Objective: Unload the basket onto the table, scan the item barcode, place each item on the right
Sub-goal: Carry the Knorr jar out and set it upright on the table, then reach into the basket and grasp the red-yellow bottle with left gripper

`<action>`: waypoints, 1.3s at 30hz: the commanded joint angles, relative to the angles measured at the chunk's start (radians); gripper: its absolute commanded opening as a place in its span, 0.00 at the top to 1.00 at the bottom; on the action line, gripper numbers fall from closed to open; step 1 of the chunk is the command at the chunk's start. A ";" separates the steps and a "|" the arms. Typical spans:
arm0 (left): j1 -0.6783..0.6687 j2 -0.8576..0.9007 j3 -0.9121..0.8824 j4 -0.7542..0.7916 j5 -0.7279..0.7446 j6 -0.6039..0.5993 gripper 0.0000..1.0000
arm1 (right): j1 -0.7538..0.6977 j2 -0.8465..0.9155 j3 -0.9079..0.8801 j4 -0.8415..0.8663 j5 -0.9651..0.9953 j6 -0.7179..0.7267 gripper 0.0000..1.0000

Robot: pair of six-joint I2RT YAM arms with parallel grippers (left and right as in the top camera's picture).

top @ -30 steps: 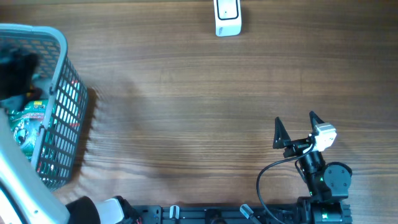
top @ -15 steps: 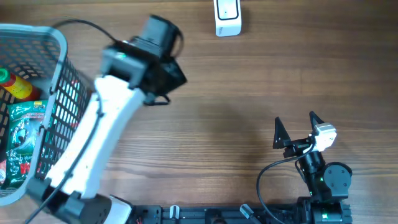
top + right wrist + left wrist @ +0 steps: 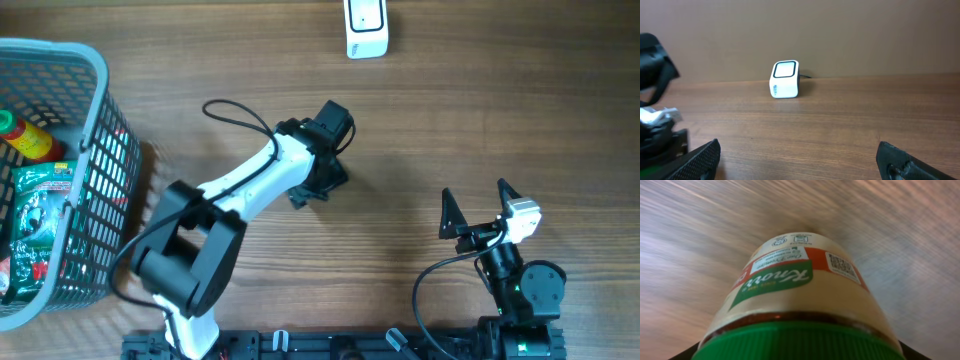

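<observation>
The left hand [image 3: 322,172] was found clamped on a green-capped Knorr bottle [image 3: 799,292] at the middle of the table [image 3: 480,110], well apart from the white scanner [image 3: 366,28] at the far edge. A small code patch was noted on the label, facing the wrist camera. The right hand [image 3: 474,190] was observed spread wide at the near right. A grey basket [image 3: 95,160] of goods was recorded at the left.

The white left arm [image 3: 240,195] has swung away from the grey plastic mesh basket [image 3: 95,150] and now reaches across the wooden counter [image 3: 450,110] toward its middle. The left pincer [image 3: 322,170], a second ago high above the basket's goods, now grips a green-lidded Knorr jar [image 3: 800,295]. A red bottle [image 3: 25,138] in the basket, hidden before, now shows.
</observation>
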 commanded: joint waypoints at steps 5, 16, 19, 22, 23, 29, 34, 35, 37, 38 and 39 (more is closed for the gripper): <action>-0.006 0.048 0.001 0.232 0.168 -0.343 0.20 | 0.003 -0.003 -0.001 0.003 0.006 -0.013 0.00; -0.018 -0.058 0.318 -0.211 0.042 -0.065 0.00 | 0.003 -0.003 -0.001 0.003 0.006 -0.013 0.00; -0.011 -0.111 0.533 -0.414 -0.175 -0.002 0.00 | 0.003 -0.003 -0.001 0.003 0.006 -0.013 0.00; 0.015 -0.161 0.706 -0.560 -0.400 0.004 0.00 | 0.003 -0.003 -0.001 0.003 0.006 -0.013 0.00; 0.031 -0.182 0.748 -0.599 -0.468 0.004 0.00 | 0.003 -0.003 -0.001 0.003 0.006 -0.013 0.00; 0.252 -0.360 0.792 -0.698 -0.640 0.000 0.00 | 0.003 -0.003 -0.001 0.003 0.006 -0.013 0.00; 0.588 -0.435 0.792 -0.740 -0.645 0.006 0.00 | 0.003 -0.003 -0.001 0.003 0.006 -0.013 0.00; 0.670 -0.433 0.791 -0.739 -0.653 0.031 0.00 | 0.003 -0.003 -0.001 0.003 0.006 -0.013 0.00; 0.782 -0.419 0.783 -0.739 -0.690 0.031 0.00 | 0.003 -0.003 -0.001 0.003 0.006 -0.013 0.00; 0.819 -0.415 0.777 -0.738 -0.706 0.030 0.00 | 0.003 -0.003 -0.001 0.003 0.006 -0.013 0.00; 0.862 -0.406 0.764 -0.726 -0.737 0.030 0.00 | 0.003 -0.003 -0.001 0.003 0.006 -0.012 0.00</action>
